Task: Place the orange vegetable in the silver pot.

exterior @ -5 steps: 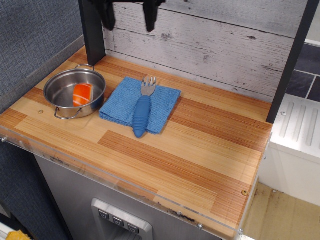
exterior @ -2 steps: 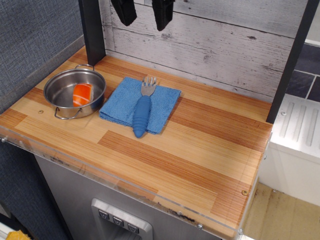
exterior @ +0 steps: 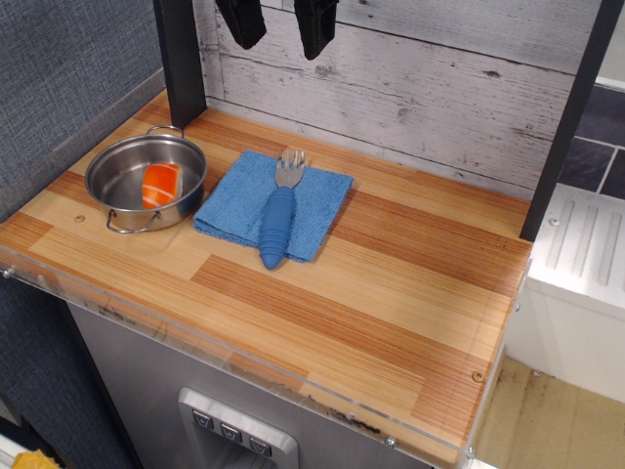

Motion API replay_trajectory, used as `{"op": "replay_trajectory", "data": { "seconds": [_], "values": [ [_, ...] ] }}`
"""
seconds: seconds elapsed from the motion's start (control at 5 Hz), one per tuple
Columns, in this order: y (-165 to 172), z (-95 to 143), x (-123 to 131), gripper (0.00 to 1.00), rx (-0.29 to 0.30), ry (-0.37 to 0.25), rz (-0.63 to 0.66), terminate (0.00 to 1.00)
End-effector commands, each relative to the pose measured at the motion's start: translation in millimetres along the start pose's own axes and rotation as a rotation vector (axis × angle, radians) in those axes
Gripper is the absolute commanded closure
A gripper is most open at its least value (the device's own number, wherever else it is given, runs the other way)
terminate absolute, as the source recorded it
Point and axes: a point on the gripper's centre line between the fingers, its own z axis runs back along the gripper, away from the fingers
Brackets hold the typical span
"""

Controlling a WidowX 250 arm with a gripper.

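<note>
The orange vegetable (exterior: 161, 185), a small orange block with thin white stripes, lies inside the silver pot (exterior: 120, 182) at the left of the wooden counter. The pot is shallow, shiny and has two wire loop handles. My gripper (exterior: 279, 32) hangs high at the top edge of the view, in front of the back wall, well above and to the right of the pot. Its two black fingers stand apart with nothing between them.
A folded blue cloth (exterior: 312, 210) lies right of the pot, with a blue-handled fork (exterior: 278, 221) on top of it. A black post (exterior: 179, 59) stands behind the pot. A white plank wall (exterior: 439, 88) closes the back. The counter's front edge has a clear strip (exterior: 244, 357).
The gripper has moved to the right along the top edge since a second ago, then held still. The orange vegetable and the pot have not moved.
</note>
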Motion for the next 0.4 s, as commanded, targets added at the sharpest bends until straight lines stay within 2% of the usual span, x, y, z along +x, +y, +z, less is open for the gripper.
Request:
{"op": "replay_trajectory", "data": {
  "seconds": [0.0, 0.2],
  "values": [
    [1.1, 18.5, -2.8, 0.00, 0.008, -0.048, -0.004, 0.00],
    [1.1, 18.5, -2.8, 0.00, 0.008, -0.048, -0.004, 1.00]
  ]
}}
